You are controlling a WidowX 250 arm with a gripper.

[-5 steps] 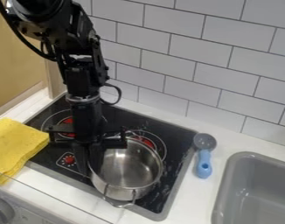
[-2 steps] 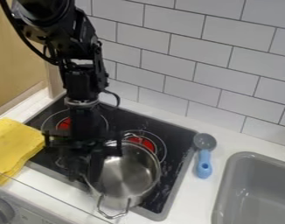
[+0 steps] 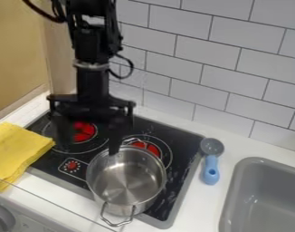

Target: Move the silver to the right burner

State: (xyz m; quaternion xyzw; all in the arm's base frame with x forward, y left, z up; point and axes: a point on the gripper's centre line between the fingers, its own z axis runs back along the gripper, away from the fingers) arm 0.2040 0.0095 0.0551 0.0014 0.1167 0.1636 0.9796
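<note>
My gripper (image 3: 89, 139) hangs open over the left part of the stove, its fingers spread wide with nothing between them. One fingertip is beside the silver pot's back-left rim; whether it touches is hard to tell. The silver pot (image 3: 127, 181) stands upright and empty at the stove's front right, with one looped handle toward the front edge. Behind it the right burner (image 3: 154, 149) glows red, its front part hidden by the pot.
The left burner (image 3: 84, 131) glows behind the gripper. A yellow cloth (image 3: 17, 152) lies left of the stove (image 3: 180, 190). To the right are a blue-handled scoop (image 3: 211, 170) and a grey sink (image 3: 259, 199). A tiled wall (image 3: 198, 95) rises behind.
The gripper has risen up and back, away from the pot's left side, and its fingers stand farther apart. Earlier, the pot shifted slightly left and toward the front.
</note>
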